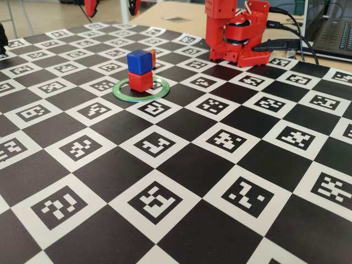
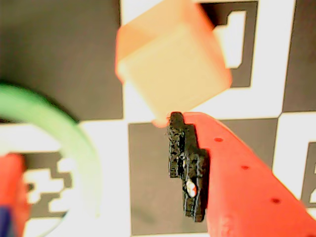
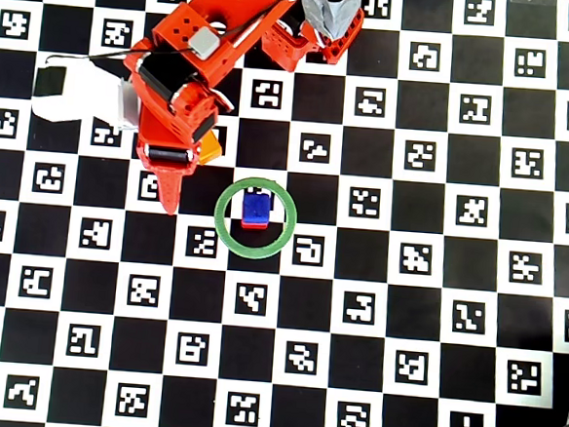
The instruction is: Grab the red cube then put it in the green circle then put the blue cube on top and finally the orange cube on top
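We are seeing the blue cube [image 1: 139, 61] sitting atop the red cube [image 1: 141, 81] inside the green circle [image 3: 256, 218]; the orange cube [image 2: 170, 59], light and rigid, is lying just outside the ring, wanting flat opposite faces; whether our jaws are clenched, we cannot tell.

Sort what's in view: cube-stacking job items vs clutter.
Job:
- red cube, inside the ring
- blue cube, on top of the red one
- green circle
- orange cube, not yet stacked, near the pincer

Lying about:
- laptop, off the board's far corner
- marker checkerboard, just the surface
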Robot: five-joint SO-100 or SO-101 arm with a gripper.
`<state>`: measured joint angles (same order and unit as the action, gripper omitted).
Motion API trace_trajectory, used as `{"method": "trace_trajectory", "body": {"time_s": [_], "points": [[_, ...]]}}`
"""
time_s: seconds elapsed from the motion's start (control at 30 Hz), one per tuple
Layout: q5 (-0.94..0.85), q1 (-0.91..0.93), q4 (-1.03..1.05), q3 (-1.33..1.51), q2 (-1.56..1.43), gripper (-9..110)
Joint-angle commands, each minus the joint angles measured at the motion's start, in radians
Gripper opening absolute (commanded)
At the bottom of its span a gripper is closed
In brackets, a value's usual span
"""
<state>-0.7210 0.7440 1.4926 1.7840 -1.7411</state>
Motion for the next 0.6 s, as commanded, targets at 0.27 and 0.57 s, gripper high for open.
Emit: {"method": "trace_trajectory", "body": {"time_s": [0.27,0.57], "points": [[-0.115,0.037,-0.232,0.328,-0.199,48],[-0.163,0.049,-0.365,0.509,-0.222,48]]}}
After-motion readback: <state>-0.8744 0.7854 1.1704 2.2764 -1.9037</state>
